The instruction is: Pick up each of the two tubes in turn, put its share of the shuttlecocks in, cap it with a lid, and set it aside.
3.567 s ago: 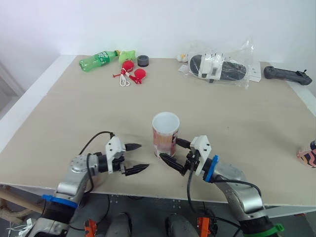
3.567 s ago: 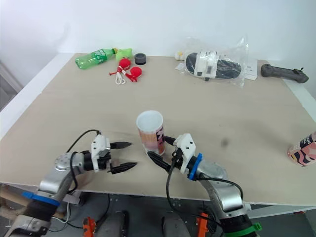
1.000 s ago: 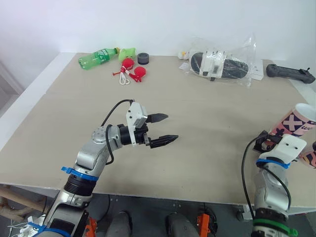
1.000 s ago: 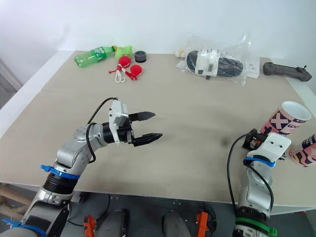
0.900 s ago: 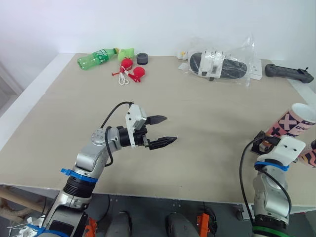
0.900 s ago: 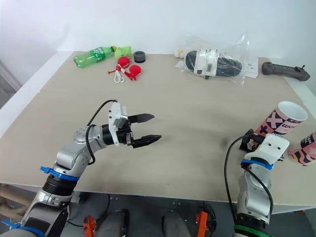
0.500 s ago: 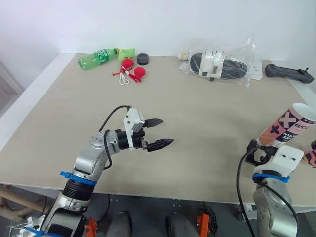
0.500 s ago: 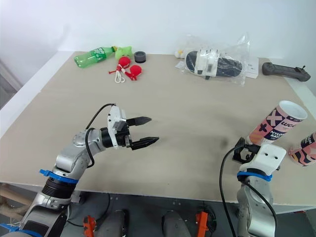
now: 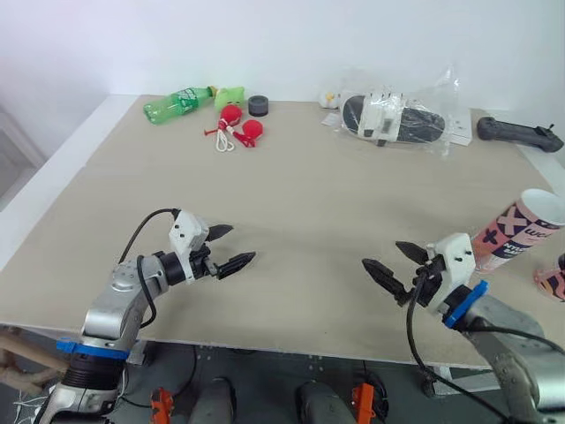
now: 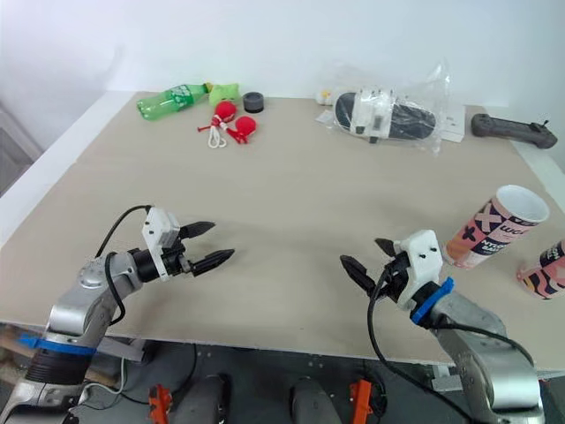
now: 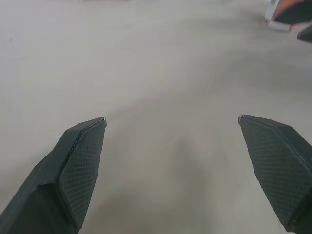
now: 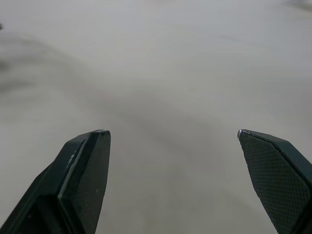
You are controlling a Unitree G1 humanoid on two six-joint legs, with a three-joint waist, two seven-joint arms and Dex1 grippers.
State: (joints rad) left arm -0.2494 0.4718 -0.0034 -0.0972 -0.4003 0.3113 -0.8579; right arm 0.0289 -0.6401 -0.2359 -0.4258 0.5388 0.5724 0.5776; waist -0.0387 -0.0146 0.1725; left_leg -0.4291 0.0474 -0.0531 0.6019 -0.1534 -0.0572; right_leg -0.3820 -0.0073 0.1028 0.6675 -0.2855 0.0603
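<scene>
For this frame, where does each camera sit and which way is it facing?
Left eye view: on the head, facing forward and down over the table; both arms reach in, left gripper and right gripper open.
Right eye view: beside it on the head, same aim, same arms.
Left wrist view: on the left wrist, looking along its fingers at tabletop.
Right wrist view: on the right wrist, along its fingers at tabletop.
Shared: both eye views hold the patterned tube and green bottle.

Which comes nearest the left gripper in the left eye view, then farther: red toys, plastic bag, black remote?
1. Red toys, ahead of the left gripper, far left.
2. Plastic bag, far side, right of the middle.
3. Black remote, far right corner.
</scene>
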